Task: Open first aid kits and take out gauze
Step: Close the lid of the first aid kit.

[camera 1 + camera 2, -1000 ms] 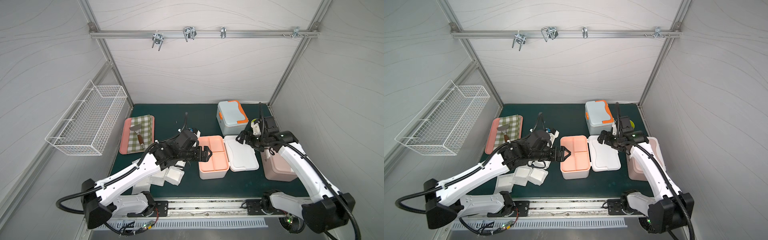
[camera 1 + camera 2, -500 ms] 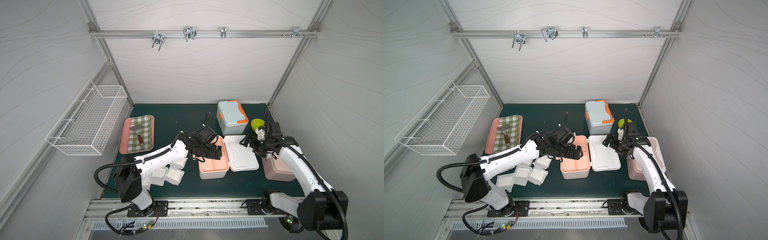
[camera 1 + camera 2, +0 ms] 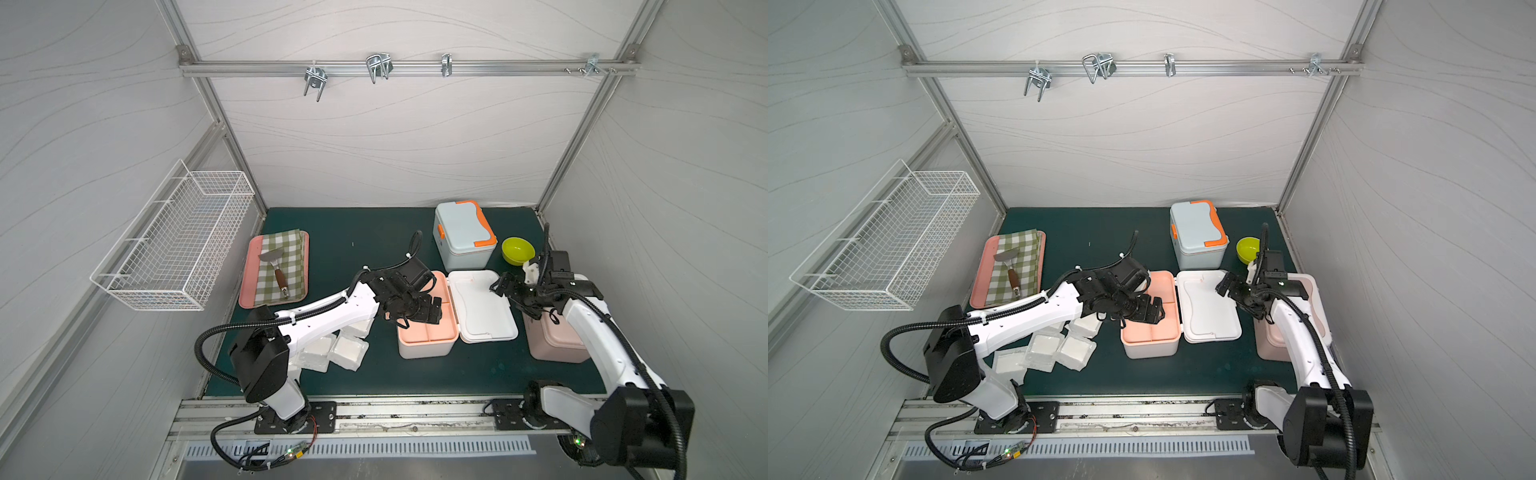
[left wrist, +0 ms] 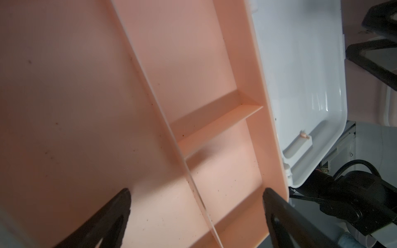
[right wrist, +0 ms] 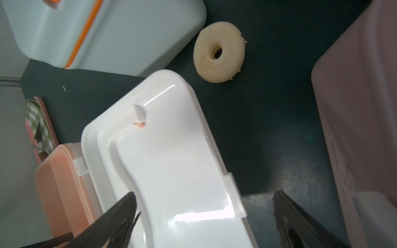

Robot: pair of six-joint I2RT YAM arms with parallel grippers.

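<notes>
Left gripper has come over the open white first aid kit, jaws wide; right gripper gapes above its lid.

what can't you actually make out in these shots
- gauze: the count is unclear in both top views, because the left arm covers part of the pile.
- pale pink kit: the right arm covers much of its lid in both top views, so its latch cannot be seen.
- light blue kit: the lid is shut, so the contents are hidden.
- open kit: whatever lies beneath its peach tray is hidden in every view.
</notes>
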